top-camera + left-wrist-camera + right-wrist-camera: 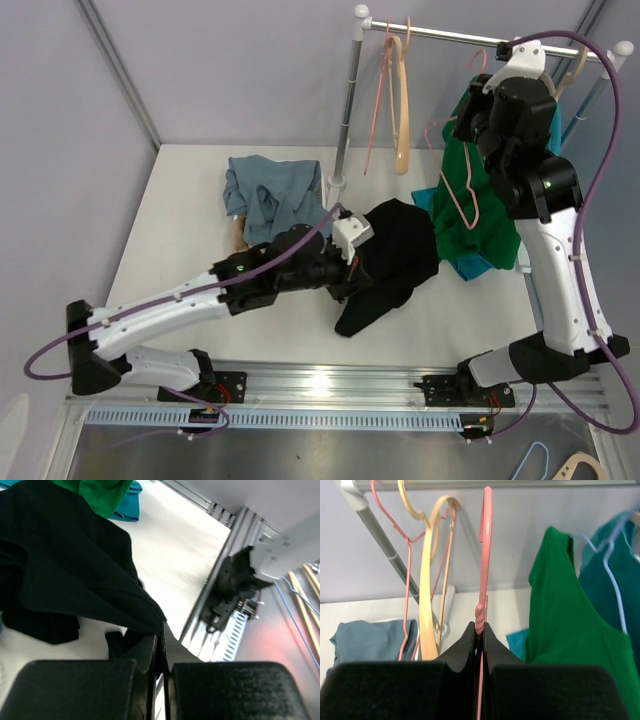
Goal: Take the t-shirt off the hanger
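The black t-shirt (395, 255) hangs from my left gripper over the white table, off any hanger. My left gripper (362, 280) is shut on a fold of its hem; in the left wrist view the shirt (65, 575) drapes down from the closed fingertips of my left gripper (161, 630). My right gripper (467, 120) is raised near the rail and shut on the neck of a bare pink wire hanger (456, 190). In the right wrist view the pink hanger (485, 535) rises from the closed tips of my right gripper (479, 627), its hook pointing up, below the rail.
A clothes rack rail (480, 38) on a pole (347, 110) carries a wooden hanger (402, 110), a thin pink hanger (378, 100) and a green shirt (480, 210) over a teal one. A grey-blue shirt pile (270, 195) lies at the back left.
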`<control>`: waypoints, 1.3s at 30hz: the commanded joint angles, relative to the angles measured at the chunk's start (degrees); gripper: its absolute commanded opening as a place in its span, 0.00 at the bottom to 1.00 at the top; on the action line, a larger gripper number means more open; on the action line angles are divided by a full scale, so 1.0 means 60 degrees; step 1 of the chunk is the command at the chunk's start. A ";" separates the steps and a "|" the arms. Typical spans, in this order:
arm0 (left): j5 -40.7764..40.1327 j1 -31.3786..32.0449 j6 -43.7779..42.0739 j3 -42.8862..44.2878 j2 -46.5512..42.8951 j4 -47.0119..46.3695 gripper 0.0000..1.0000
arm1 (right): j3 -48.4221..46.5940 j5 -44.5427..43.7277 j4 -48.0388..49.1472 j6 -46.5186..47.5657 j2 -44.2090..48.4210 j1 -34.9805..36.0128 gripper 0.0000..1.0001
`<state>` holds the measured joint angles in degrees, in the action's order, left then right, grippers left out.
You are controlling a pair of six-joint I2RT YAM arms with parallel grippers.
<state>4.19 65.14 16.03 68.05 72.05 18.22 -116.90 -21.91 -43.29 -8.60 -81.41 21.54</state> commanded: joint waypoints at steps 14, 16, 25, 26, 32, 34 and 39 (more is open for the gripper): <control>0.0613 -0.4423 -0.0226 0.8410 -0.0409 0.6631 0.01 | -0.1419 0.2129 0.3654 0.1390 -0.2120 -0.0850 0.00; 0.0285 -0.4777 -0.0255 0.9423 0.0119 0.6486 0.01 | -0.1813 0.2274 0.3438 0.1346 -0.2515 -0.0953 0.00; 0.0093 -0.7442 0.0373 1.1123 0.2250 0.2838 0.01 | -0.3221 0.2421 0.2879 0.1185 -0.3571 -0.1305 0.00; 0.0151 -0.7923 0.0549 1.2274 0.2665 0.2823 0.01 | -0.3221 0.2494 0.2850 0.1126 -0.3643 -0.1348 0.00; 0.0620 -0.8805 0.0479 1.1802 0.3618 -0.1009 0.01 | -0.2841 0.2728 0.3040 0.0965 -0.3849 -0.1407 0.00; 0.0635 -0.8894 0.0186 1.2892 0.4117 -0.1729 0.01 | -0.2797 0.2802 0.3054 0.0921 -0.3981 -0.1407 0.00; 0.0371 -0.9128 -0.0753 1.2755 0.4966 -0.3209 0.01 | -0.2519 0.3080 0.3200 0.0687 -0.4127 -0.1407 0.00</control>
<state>6.57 11.79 14.94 141.95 101.23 14.98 -132.31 -5.30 -27.29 -3.25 -105.73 13.21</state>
